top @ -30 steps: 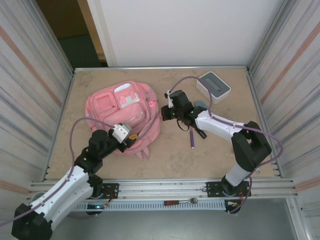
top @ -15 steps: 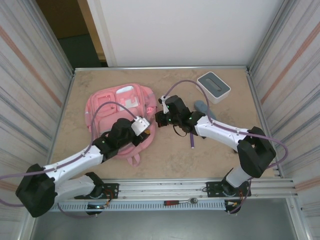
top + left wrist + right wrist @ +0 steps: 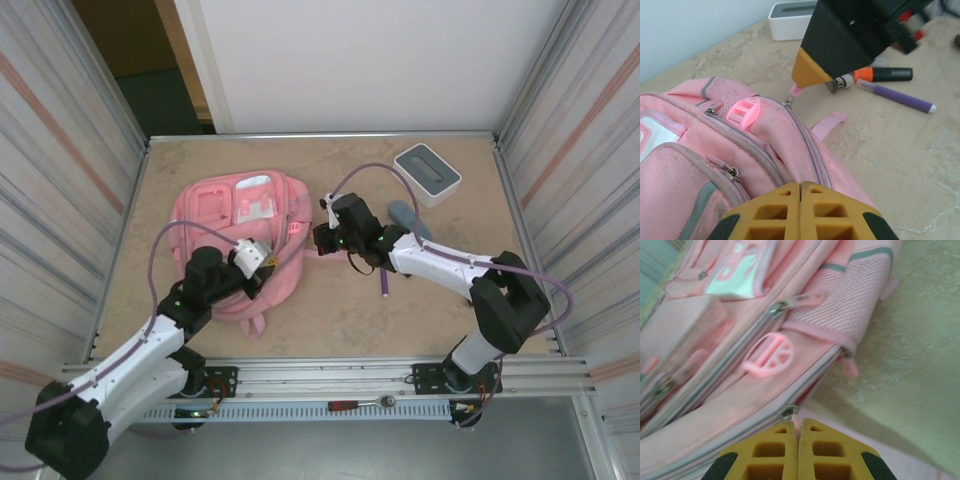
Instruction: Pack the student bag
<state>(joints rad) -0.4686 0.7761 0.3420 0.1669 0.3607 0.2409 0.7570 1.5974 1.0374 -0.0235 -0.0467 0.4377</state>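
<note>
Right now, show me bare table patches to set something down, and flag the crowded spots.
Free: the far strip between the student bag and white box; the near middle between the bag's strap and right arm; the right edge this side of the box. Crowded: the bag's right side, where the right gripper, purple marker and grey object cluster.

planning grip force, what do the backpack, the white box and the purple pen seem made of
Backpack: soft woven fabric, matte pink; it creases and sags, with stitched zip seams. Side pocket: mesh, small holes show. Box: probably hard plastic, smooth white with grey top, rounded edges. Purple pen: likely plastic, smooth, slight sheen.
</note>
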